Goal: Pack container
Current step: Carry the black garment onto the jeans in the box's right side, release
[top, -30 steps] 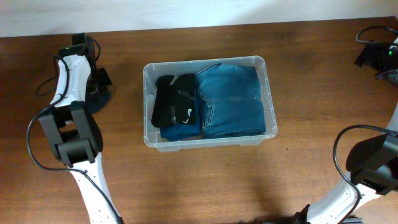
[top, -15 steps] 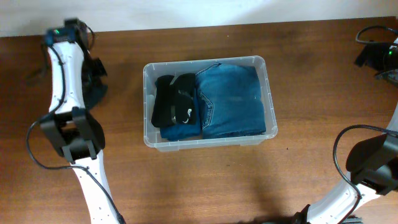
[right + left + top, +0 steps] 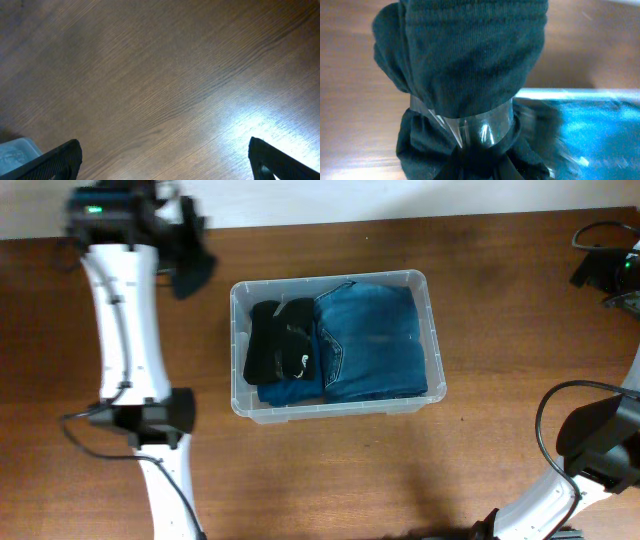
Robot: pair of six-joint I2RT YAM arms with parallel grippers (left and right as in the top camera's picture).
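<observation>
While the left arm stretches toward the far left part of the table point(image 3: 500, 465), the left gripper point(image 3: 465, 122) is clamped tight on a dark teal knit cloth point(image 3: 470, 55). A clear band wraps the fabric at a narrow waist, with bunched folds above and below the band. From overhead the cloth point(image 3: 192, 270) sits outside the container point(image 3: 432, 300), near its far left corner and not touching the rim.

The container stands at the middle of the table, long side running left to right. Folded blue jeans point(image 3: 378, 340) fill its right and central part. A black garment point(image 3: 278, 345) lies along its left side, on top of more blue fabric. In the left wrist view the container's rim and the blue contents show to the right of the held cloth, blurred.

The right gripper point(image 3: 164, 145) is at the far right of the table, well apart from the container. Its jaws are spread wide, with only bare wood grain between the fingertips point(image 3: 60, 157) and nothing held
</observation>
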